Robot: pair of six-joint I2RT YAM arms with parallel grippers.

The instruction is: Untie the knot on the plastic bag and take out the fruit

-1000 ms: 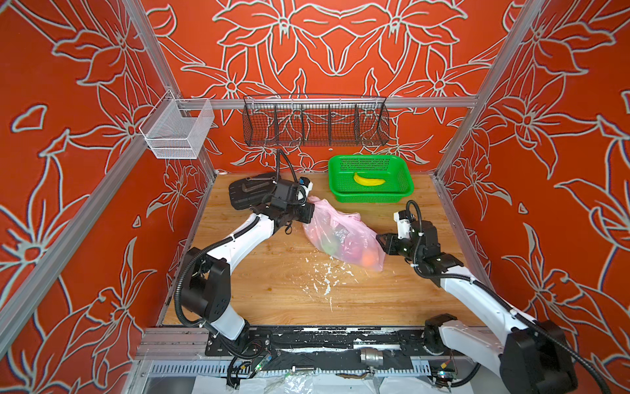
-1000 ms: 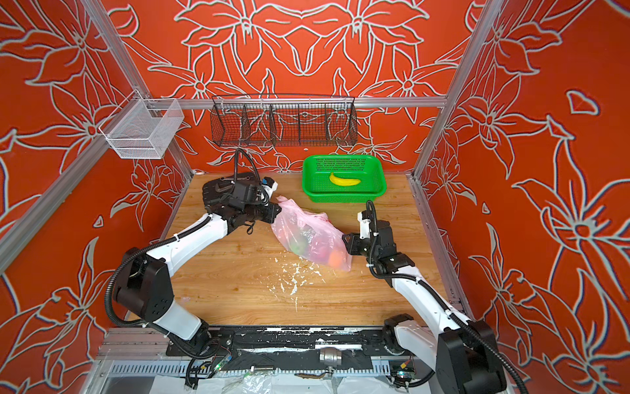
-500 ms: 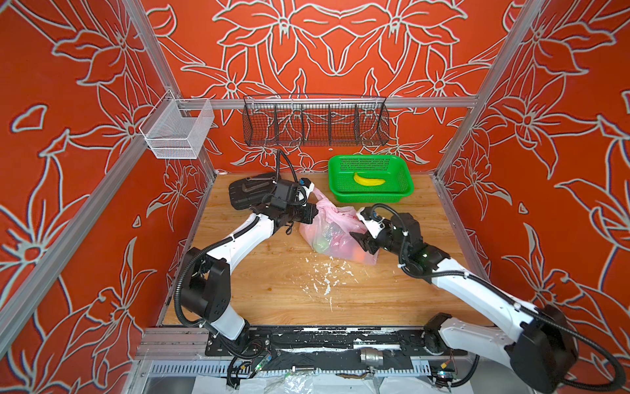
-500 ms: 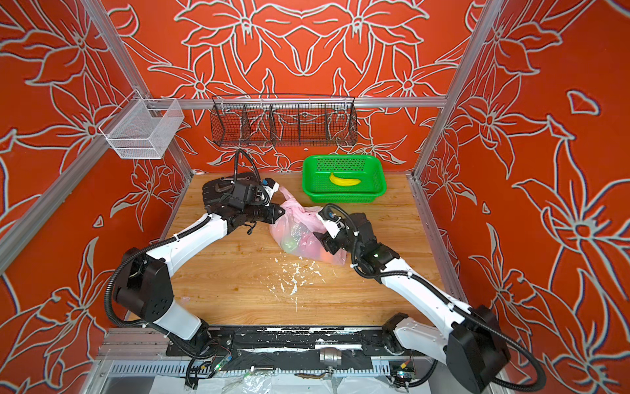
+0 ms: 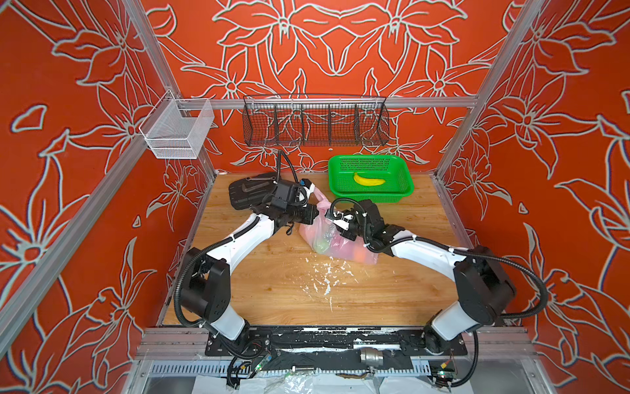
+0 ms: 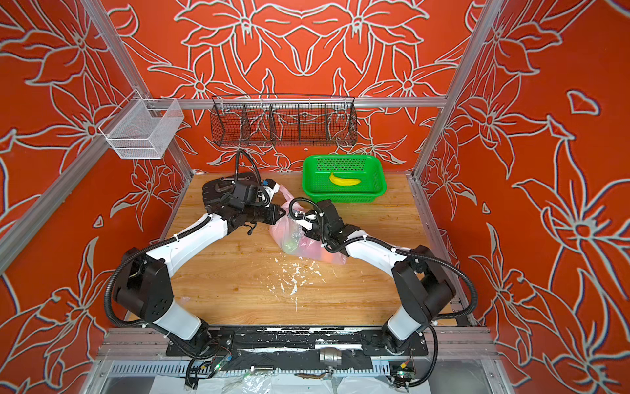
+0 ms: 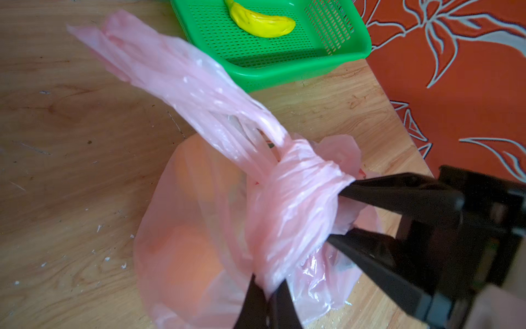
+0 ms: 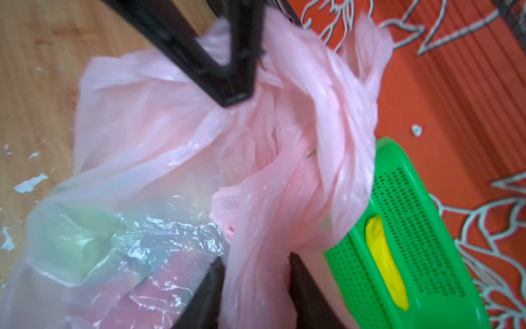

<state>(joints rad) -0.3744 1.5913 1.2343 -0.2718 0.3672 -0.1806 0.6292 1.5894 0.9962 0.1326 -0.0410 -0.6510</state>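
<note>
The pale-pink plastic bag (image 5: 341, 242) (image 6: 306, 247) lies mid-table in both top views, its neck pulled up and back. Fruit shows through it: an orange one (image 7: 187, 256), a green one (image 8: 65, 236) and a red one (image 8: 176, 273). The knot (image 7: 296, 193) is a tight wrapped band, with a long handle strand (image 7: 170, 71) running out of it. My left gripper (image 7: 267, 284) (image 5: 316, 212) is shut on a pink strand just below the knot. My right gripper (image 8: 256, 265) (image 5: 329, 218) meets it from the right. Its fingers (image 7: 398, 193) press the knot's bunch from both sides.
A green mesh basket (image 5: 404, 194) holding a yellow banana (image 5: 369, 180) stands just behind the bag at the back right. A black object (image 5: 249, 192) lies at the back left. A black wire rack (image 5: 315, 122) and a white mesh bin (image 5: 174, 133) hang on the walls. White flecks (image 5: 324, 276) litter the wood.
My right arm swung from the bag's right side across to its neck, opened wider, then closed around the knot. The bag has bunched up toward the left gripper, which has stayed put.
</note>
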